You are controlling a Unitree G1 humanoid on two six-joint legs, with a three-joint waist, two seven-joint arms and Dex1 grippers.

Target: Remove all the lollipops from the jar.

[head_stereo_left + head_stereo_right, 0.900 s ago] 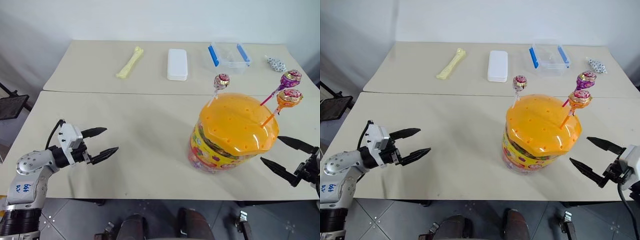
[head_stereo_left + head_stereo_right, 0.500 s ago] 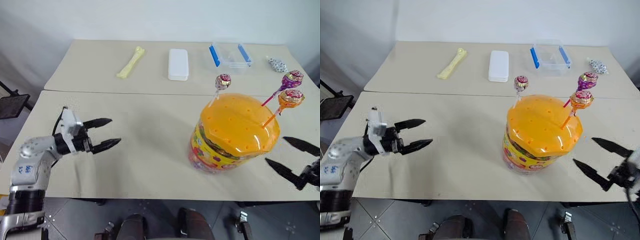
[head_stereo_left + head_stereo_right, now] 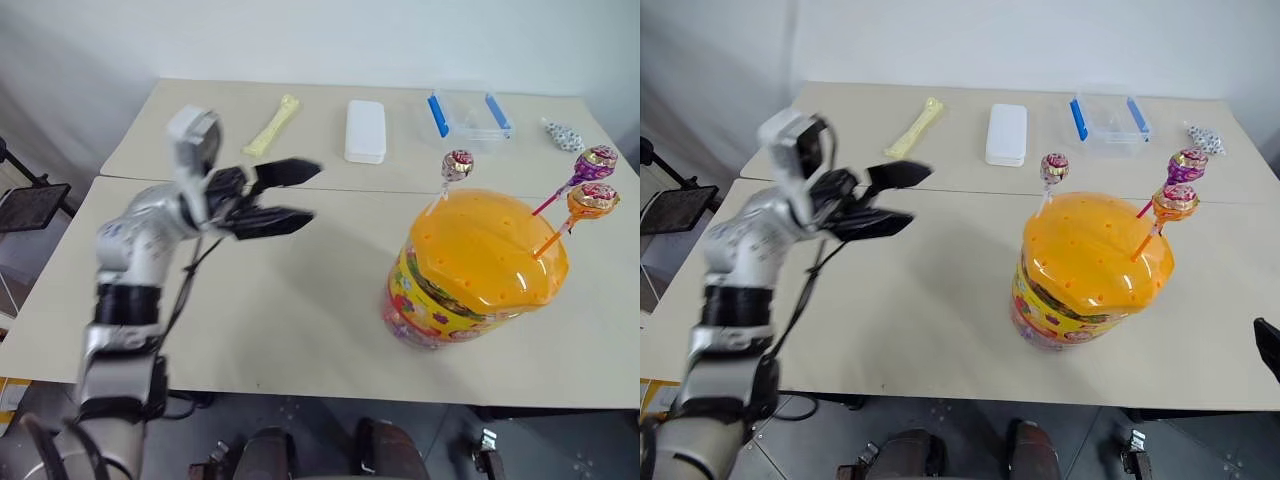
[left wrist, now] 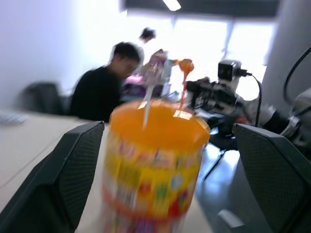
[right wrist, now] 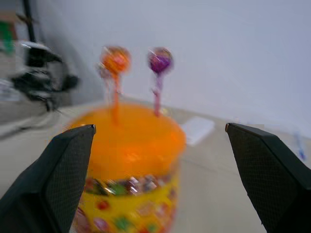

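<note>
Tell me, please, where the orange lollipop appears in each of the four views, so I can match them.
Left eye view: orange lollipop, far right, above the jar lid's right edge.
Right eye view, right of centre, just under the purple lollipop.
Left wrist view, top centre, above the jar.
Right wrist view, upper left.
Shared landmark: the jar's orange domed lid.

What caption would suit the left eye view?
Open left gripper raised beside jar holding three lollipops.

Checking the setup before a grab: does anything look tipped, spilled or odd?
Nothing stands out. The jar stands upright on the table with its lid on and three lollipops stuck in the lid; nothing has spilled.
</note>
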